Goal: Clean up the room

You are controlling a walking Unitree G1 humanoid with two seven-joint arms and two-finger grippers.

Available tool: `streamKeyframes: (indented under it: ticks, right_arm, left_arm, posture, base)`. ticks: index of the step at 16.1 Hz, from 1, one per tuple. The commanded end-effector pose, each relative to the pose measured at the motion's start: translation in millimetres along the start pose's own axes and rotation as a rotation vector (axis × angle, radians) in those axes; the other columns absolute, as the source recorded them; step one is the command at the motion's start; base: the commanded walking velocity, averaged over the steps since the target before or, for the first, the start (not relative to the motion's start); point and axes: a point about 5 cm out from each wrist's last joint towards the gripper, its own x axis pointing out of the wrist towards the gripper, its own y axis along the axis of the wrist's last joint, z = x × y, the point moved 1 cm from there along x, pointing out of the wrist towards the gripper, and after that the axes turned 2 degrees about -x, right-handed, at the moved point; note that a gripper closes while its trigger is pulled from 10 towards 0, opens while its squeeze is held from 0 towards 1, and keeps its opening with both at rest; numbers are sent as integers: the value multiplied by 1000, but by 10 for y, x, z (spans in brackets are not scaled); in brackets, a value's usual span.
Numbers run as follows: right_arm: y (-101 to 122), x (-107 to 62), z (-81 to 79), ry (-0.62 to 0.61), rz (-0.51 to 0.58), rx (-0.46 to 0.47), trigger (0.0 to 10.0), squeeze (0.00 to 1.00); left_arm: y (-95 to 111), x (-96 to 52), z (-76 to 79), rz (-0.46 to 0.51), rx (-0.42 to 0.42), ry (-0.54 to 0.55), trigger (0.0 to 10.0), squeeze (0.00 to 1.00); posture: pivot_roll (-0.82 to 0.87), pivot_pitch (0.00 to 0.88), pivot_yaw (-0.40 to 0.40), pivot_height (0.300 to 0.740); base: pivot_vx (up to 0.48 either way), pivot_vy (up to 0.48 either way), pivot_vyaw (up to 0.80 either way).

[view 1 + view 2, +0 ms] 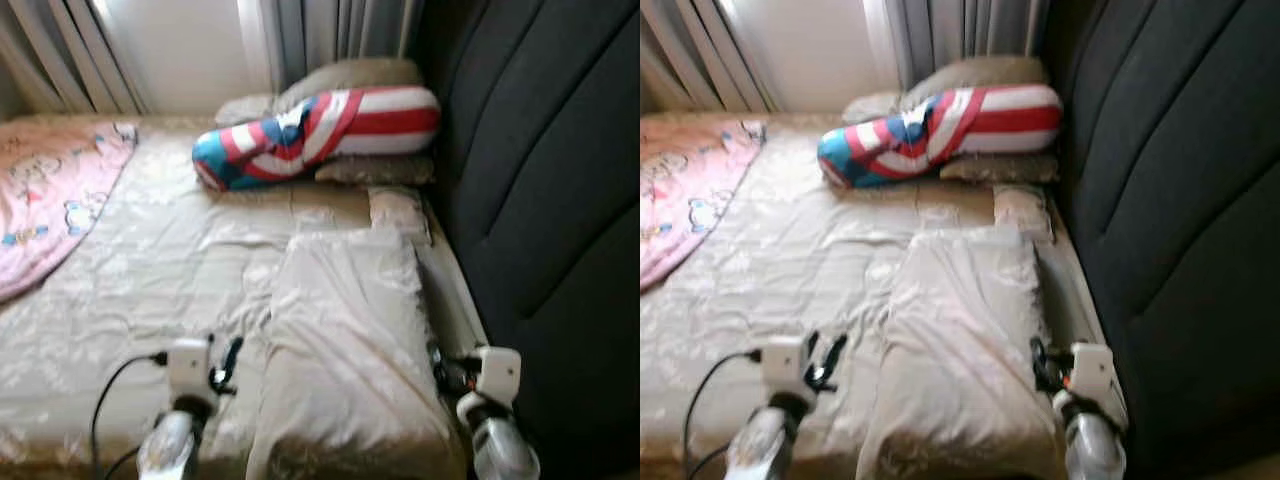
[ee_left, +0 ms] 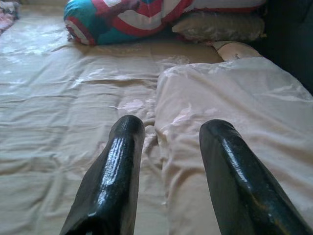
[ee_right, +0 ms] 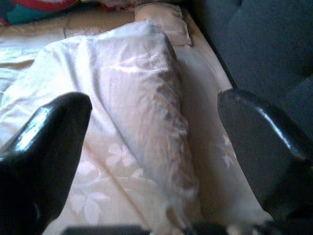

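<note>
A large beige pillow (image 1: 345, 340) lies on the bed's beige sheet (image 1: 150, 280), close to me and alongside the dark headboard. My left gripper (image 1: 225, 365) hovers low at the pillow's left edge, open, with nothing between its fingers (image 2: 124, 147). My right gripper (image 1: 437, 365) is at the pillow's right edge by the headboard. In the right wrist view it (image 3: 154, 100) stands wide open, with the pillow's (image 3: 122, 98) right side lying beyond the gap. Further up the bed lies a red, white and blue bolster (image 1: 320, 130).
A dark padded headboard (image 1: 550, 200) runs along the right. A small beige cushion (image 1: 398, 210) lies beyond the big pillow, with more beige pillows (image 1: 350, 75) behind the bolster. At far left lies a pink blanket (image 1: 45, 190). Curtains (image 1: 330, 25) hang at the back.
</note>
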Motion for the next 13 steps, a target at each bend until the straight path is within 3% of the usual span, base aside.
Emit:
streamKeyframes:
  ticks: [1, 4, 8, 13]
  right_arm:
    - [-4, -28, 8, -5, 1, -4, 10000, 0]
    - [5, -64, 1, -7, 8, -3, 10000, 0]
    - [170, 27, -24, -13, 58, 8, 10000, 0]
    - [226, 27, -123, 3, 81, 20, 10000, 0]
  left_arm:
    - [-96, -96, -39, -51, 26, -12, 10000, 0]
    - [-15, -204, -220, -36, 56, 29, 10000, 0]
    - [362, 61, -50, 105, 44, -9, 10000, 0]
    - [379, 117, 52, 92, 13, -27, 10000, 0]
  posture:
    - [-36, 0, -34, 740]
    - [-36, 0, -34, 740]
    - [-39, 0, -40, 740]
    - [-50, 0, -38, 740]
  base:
    - [0, 0, 0]
    - [0, 0, 0]
    - [0, 0, 0]
    - [0, 0, 0]
